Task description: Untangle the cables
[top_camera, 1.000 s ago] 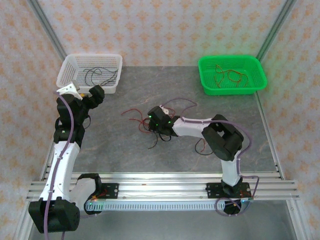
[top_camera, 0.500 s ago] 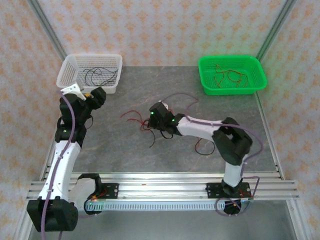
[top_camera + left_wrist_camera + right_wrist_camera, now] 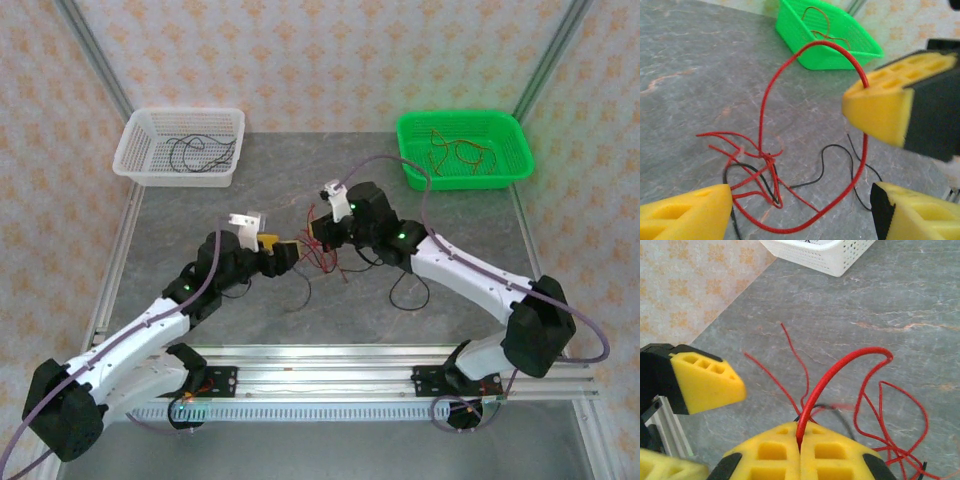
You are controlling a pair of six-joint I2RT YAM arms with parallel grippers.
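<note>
Top external, near edge: my two arms, bolted side by side, both reach in toward the middle of the table [image 3: 180, 215].
Left gripper [image 3: 288, 252]: near-left of the knot, jaws apart, gripping nothing. In the left wrist view a red loop hangs in the gap between my pads [image 3: 687, 212].
Cables [image 3: 322, 258]: one tangle, mid-table, lying between my two grippers. Thin red strands cross at a small knot [image 3: 767, 160].
Black cable [image 3: 822, 167]: runs out of the knot toward the right and lies flat on the table.
Right gripper [image 3: 322, 228]: just beyond the knot, pads pressed together on one red cable [image 3: 840, 365], which arches up out of them.
Step in hand, as I judge it: drawing a single red strand free while the rest is to be held back.
Next move calls for: closing my left jaws low, on the knot or a neighbouring strand and not on the lifted one, then parting the two grippers slowly so the knot loosens rather than tightens.
White basket [image 3: 140, 150]: one, far left, with black cables inside.
Green basket [image 3: 415, 165]: one, far right, with red cables inside.
Count: two grippers, two baskets, one tangle. It has several red strands and at least one black, but I cannot tell the exact number.
</note>
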